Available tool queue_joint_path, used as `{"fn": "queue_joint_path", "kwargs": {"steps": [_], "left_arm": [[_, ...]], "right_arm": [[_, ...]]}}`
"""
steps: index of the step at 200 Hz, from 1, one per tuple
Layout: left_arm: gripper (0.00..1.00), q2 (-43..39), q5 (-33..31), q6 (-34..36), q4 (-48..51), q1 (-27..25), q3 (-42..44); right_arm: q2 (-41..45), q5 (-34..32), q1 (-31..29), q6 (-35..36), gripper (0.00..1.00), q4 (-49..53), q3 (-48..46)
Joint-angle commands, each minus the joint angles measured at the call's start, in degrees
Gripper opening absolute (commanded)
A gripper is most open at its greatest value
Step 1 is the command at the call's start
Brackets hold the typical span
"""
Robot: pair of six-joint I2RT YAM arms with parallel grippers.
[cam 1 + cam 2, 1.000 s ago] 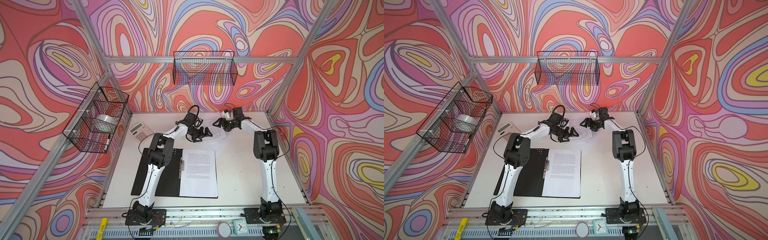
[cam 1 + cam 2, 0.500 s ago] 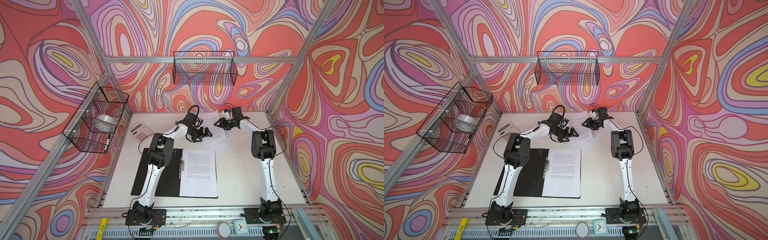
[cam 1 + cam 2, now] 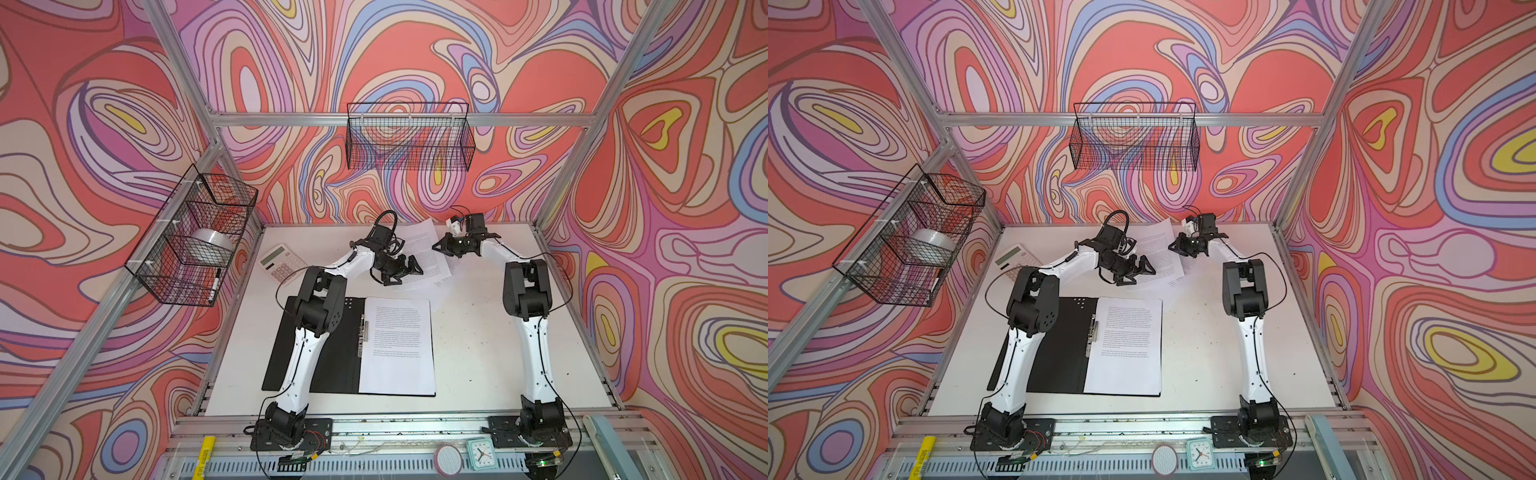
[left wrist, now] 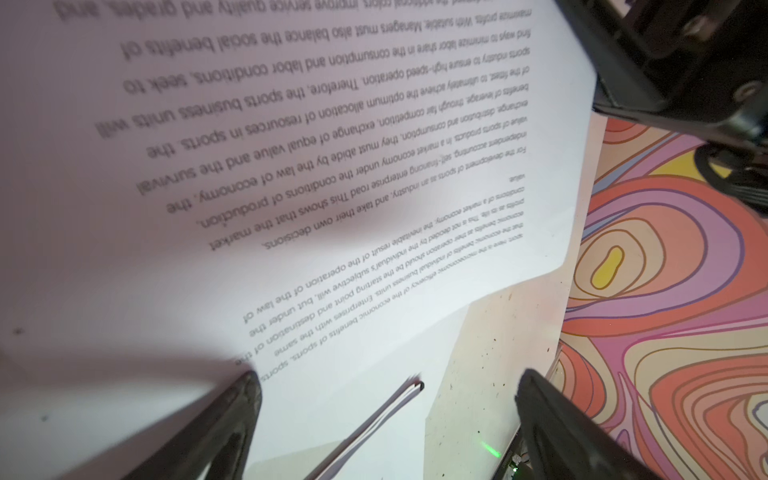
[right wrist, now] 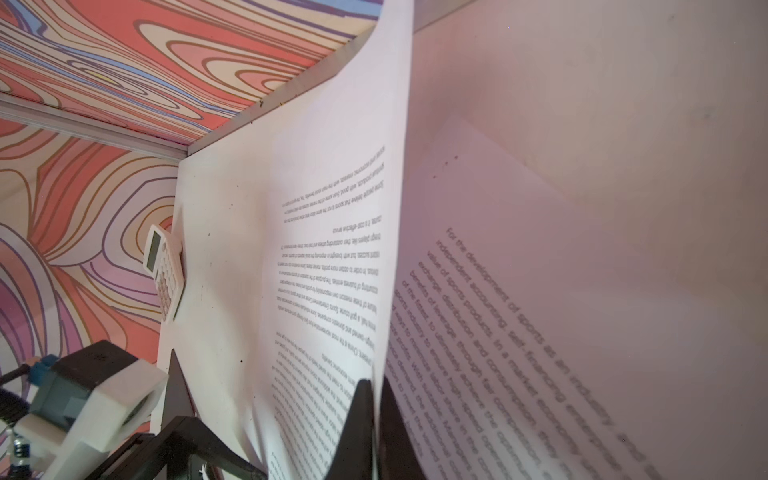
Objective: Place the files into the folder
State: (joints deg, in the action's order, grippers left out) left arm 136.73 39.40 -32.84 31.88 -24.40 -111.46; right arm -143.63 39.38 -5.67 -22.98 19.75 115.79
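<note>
Closed since a second ago: right tool (image 5: 376, 395), now clamped on the lifted sheet (image 5: 332, 249) at its edge | files (image 3: 424, 255): loose pile at rear of counter (image 3: 478, 340); filed sheet (image 3: 399, 345) laid in open folder (image 3: 340, 365) | handling: light, limp, slippery; edge pinch judged best | left tool (image 4: 386, 386): jaws apart, held low over pile, arm stretched forward

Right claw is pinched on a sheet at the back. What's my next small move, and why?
Probably lift the right claw slightly to peel its sheet clear: the jaws are shut on its curled-up edge, another sheet lies beneath, and the open folder sits nearer the front.
</note>
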Motion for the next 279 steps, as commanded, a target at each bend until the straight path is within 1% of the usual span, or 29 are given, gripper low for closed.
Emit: {"fn": "queue_joint_path", "kwargs": {"steps": [1, 20, 45, 71, 83, 98, 110, 114, 123, 148, 161, 184, 198, 208, 232, 248, 279], "left_arm": [[1.00, -4.8, -2.7, 4.4, 7.1, 0.3, -2.7], [1.00, -10.8, -3.3, 6.1, 6.5, 0.1, -2.5], [1.00, -22.5, -3.8, 5.1, 0.7, 0.1, 6.0], [1.00, -31.7, -2.8, 5.2, 1.0, 0.2, 12.4], [1.00, -36.7, -2.9, 5.2, -0.2, 0.2, 17.3], [1.00, -44.8, -4.1, 5.3, -2.1, 0.2, 24.7], [1.00, -50.8, -5.7, 6.1, -2.3, 0.1, 29.8], [1.00, -52.8, -6.4, 6.5, -2.1, 0.2, 31.4], [1.00, -56.9, -8.3, 7.5, -1.5, 0.2, 34.9], [1.00, -67.2, -11.9, 8.6, -1.9, 0.2, 45.1], [1.00, -71.9, -13.2, 8.6, -2.8, 0.2, 49.9], [1.00, -78.6, -14.4, 9.1, -4.1, 0.2, 57.2], [1.00, -81.6, -16.8, 10.7, -4.4, 0.2, 60.7], [1.00, -83.6, -19.0, 10.2, -5.4, 0.3, 62.8], [1.00, -87.3, -21.7, 9.4, -8.4, 0.6, 64.7], [1.00, -88.4, -22.2, 8.5, -8.6, 2.0, 65.2], [1.00, -88.2, -20.9, 6.9, -8.2, 4.0, 65.4]], "right_arm": [[7.1, -3.5, 0.2, -2.4, 0.00, -5.2, -5.1], [13.6, -9.2, 0.3, -3.4, 0.00, -5.5, -8.7], [22.5, -13.9, 0.2, -5.4, 0.00, -5.6, -13.8], [31.3, -15.1, 0.1, -7.5, 0.00, -6.7, -19.6], [34.9, -14.9, 0.0, -8.3, 0.00, -6.9, -22.1], [39.3, -14.8, -0.6, -8.5, 0.00, -6.8, -25.1], [41.7, -15.8, -1.4, -8.1, 0.00, -4.9, -26.6], [44.5, -16.2, -1.7, -7.9, 0.00, -4.6, -27.4], [47.4, -17.5, -2.5, -7.8, 0.00, -4.4, -29.3], [53.9, -21.4, -6.9, -6.4, 0.00, -2.8, -32.8], [56.5, -24.8, -10.1, -6.4, 0.00, -1.7, -34.3], [59.3, -30.6, -17.4, -7.0, 0.00, -0.9, -36.1], [59.9, -33.3, -21.5, -7.6, 0.00, -0.4, -36.5], [60.1, -34.5, -23.9, -8.6, 0.00, -0.6, -36.9], [58.7, -33.8, -28.6, -11.2, 0.00, -1.8, -36.6], [57.5, -33.1, -32.0, -12.1, 0.00, -2.3, -35.5], [57.8, -29.3, -34.1, -14.8, 0.00, -3.5, -36.0]]}}
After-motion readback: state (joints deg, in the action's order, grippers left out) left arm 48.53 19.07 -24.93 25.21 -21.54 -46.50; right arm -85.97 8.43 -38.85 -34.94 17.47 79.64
